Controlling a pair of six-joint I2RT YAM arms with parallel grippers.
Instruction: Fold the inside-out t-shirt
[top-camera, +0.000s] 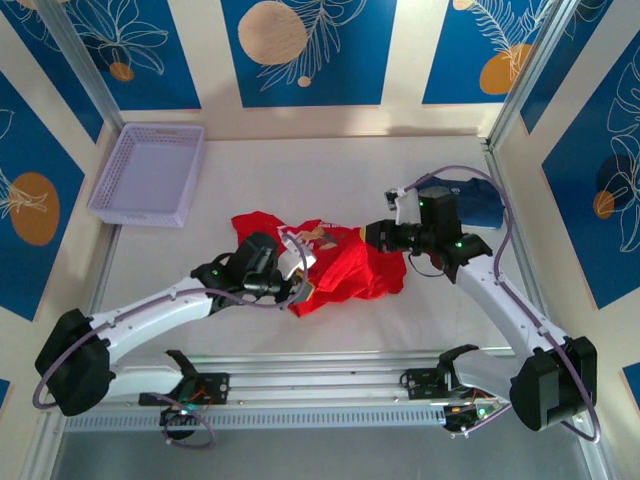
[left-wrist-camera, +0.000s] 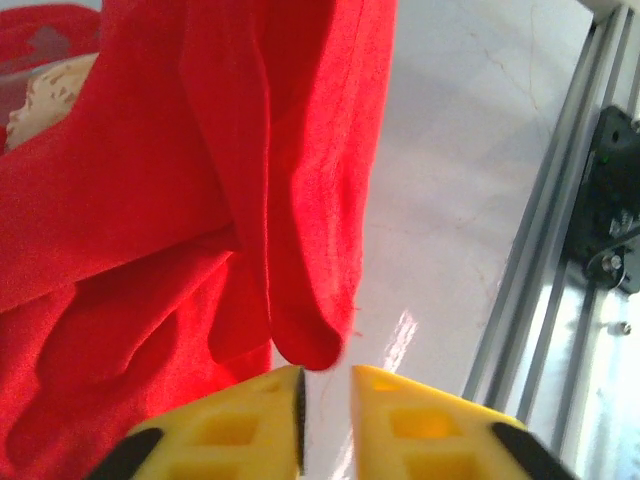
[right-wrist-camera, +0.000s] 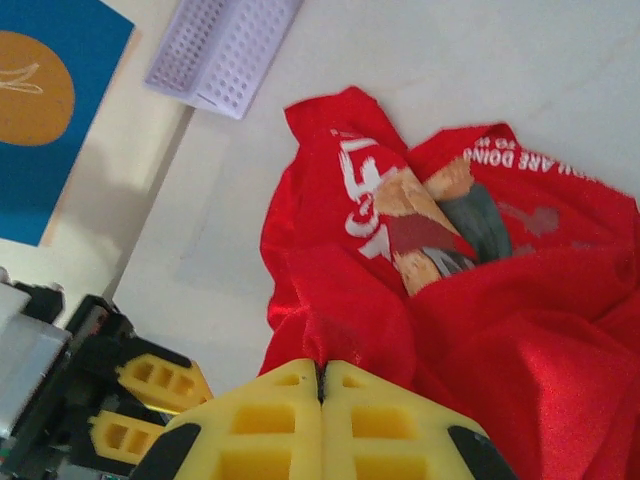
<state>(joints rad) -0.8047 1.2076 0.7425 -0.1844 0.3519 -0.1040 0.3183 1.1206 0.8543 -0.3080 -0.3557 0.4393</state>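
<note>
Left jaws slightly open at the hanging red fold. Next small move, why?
Probably nudge the left gripper forward and close on the t-shirt fold: it hangs just beyond the parted tips, while the right gripper looks pinched on cloth.

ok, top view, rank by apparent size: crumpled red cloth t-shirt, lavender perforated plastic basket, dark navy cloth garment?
1-2. red t-shirt, lavender basket: too close to rank; shirt is crumpled.
3. dark navy garment, clearly smallest, partly hidden.

The t-shirt (top-camera: 350, 270) is bright red with white lettering and a tan-and-grey print, the perforated basket (top-camera: 150, 175) lavender, the wall panels (top-camera: 305, 50) blue with orange discs and white leaf outlines.
</note>
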